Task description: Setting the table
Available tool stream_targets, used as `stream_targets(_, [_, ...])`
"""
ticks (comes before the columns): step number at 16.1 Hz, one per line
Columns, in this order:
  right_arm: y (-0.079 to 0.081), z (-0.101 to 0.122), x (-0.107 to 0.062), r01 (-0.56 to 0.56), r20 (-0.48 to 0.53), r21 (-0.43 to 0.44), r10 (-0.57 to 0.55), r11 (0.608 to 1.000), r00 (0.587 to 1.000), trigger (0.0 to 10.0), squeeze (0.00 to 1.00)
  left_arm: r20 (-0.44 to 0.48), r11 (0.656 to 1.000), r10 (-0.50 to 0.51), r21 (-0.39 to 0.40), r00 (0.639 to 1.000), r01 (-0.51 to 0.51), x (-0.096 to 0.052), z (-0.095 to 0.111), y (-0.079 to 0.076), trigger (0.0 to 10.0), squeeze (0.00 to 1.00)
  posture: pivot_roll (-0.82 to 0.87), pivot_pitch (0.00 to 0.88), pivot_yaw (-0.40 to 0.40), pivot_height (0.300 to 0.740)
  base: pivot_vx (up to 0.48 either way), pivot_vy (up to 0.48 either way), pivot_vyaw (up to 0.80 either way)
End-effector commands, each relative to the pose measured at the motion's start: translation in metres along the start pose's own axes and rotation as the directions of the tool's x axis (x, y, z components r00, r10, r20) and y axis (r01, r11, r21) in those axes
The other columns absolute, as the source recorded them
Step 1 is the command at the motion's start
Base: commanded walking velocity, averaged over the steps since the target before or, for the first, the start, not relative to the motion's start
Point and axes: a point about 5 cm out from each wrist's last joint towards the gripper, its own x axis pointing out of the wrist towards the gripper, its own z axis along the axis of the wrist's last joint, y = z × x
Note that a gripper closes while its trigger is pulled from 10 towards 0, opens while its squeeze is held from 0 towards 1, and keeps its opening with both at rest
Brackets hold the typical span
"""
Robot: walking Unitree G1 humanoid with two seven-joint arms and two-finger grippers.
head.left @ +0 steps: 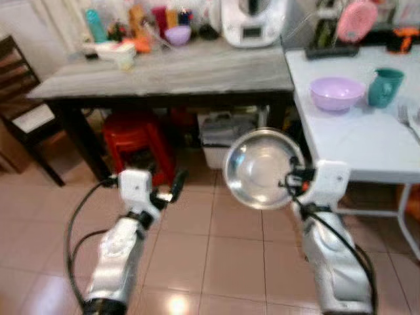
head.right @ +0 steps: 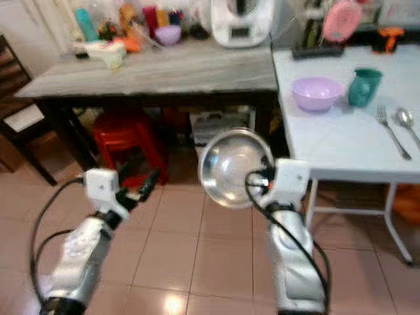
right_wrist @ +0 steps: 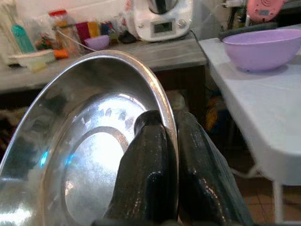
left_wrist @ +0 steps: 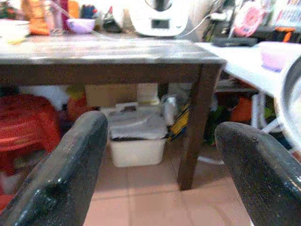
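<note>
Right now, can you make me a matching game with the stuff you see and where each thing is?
Things:
1. steel plate
2. purple bowl
3. red stool
4. fork

Places:
A. under the dark table
B. next to the spoon on the white table
C. clamped by its rim in the right gripper
D. beside the green cup

Pairs: 1-C, 2-D, 3-A, 4-B

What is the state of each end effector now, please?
Left end effector: open, holding nothing.
Right end effector: closed on the rim of the steel plate, held upright near the white table.
</note>
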Motion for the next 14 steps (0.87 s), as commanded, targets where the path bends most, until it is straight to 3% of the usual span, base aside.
stream_targets(1, [0.0013,0.0094,0.0025,-0.007,0.043,-0.013,0.008,1.0,0.999,10.0,0.0,0.022,1.0,-0.006,0.005,1.0,0.006,0.0013,0.0049,-0.0004,10.0,0.0,-0.07,0.009,0.102,0.74,0.0,0.0,0.77])
stream_targets(2, [0.0001,0.0097,0.0029,-0.004,0.043,-0.012,0.004,1.0,0.999,10.0,0.0,0.023,1.0,-0.01,0.004,1.0,0.01,0.0014,0.0045,-0.0008,10.0,0.0,-0.08,0.006,0.1,0.74,0.244,0.0,0.77])
stream_targets(14, [-0.0011,0.0094,0.0044,0.006,0.051,-0.009,-0.006,1.0,0.999,10.0,0.0,0.026,0.999,-0.043,-0.006,0.999,0.043,0.0039,0.0031,-0.006,10.0,0.0,-0.08,0.0,0.105,0.74,0.308,0.0,0.0])
